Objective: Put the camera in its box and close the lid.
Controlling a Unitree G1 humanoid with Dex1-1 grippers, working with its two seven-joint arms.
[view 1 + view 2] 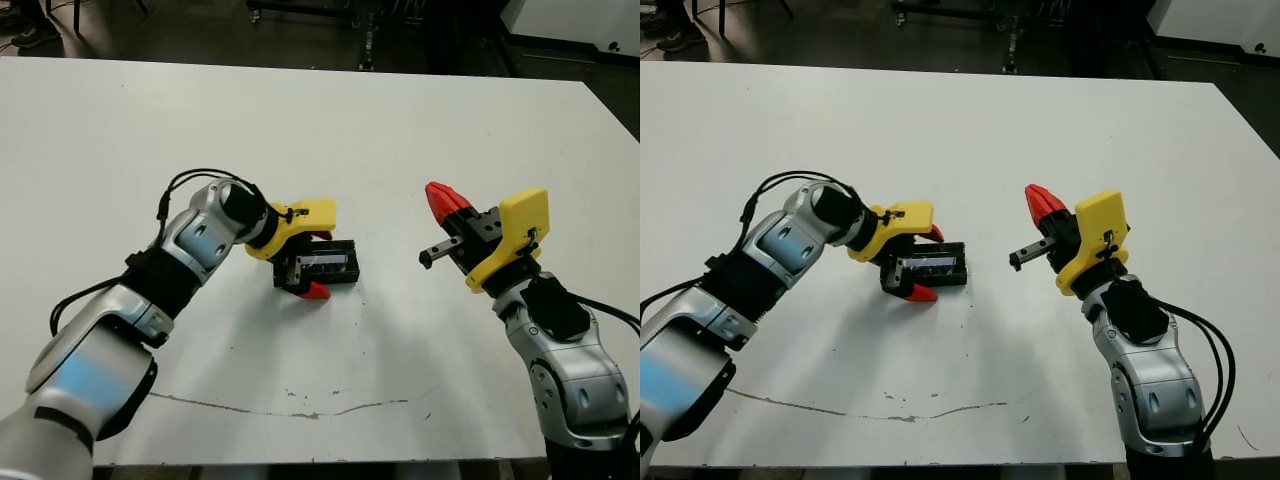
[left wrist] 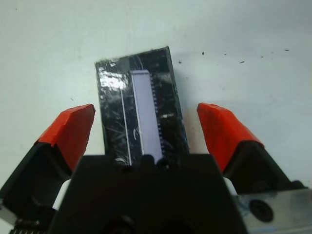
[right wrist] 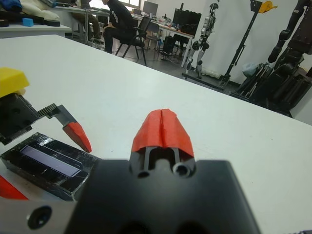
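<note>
A flat black lid (image 2: pixel 141 97) with a silvery reflective strip lies on top of the small black box (image 1: pixel 342 277) at the table's middle. The camera is out of view. My left gripper (image 1: pixel 320 264) is open and low over the table, one red fingertip (image 2: pixel 73 124) on each long side of the box, neither touching it. My right gripper (image 1: pixel 445 203) is shut with nothing in it. It is raised above the table to the right of the box, well apart from it. In the right wrist view its red fingertips (image 3: pixel 162 129) are pressed together, with the box (image 3: pixel 34 173) off to their lower left.
A thin dark crack line (image 1: pixel 300 410) runs along the white table (image 1: pixel 400 130) near its front edge. Beyond the far edge, a person sits on a chair (image 3: pixel 119 24), and robot stands (image 3: pixel 209 24) line the room.
</note>
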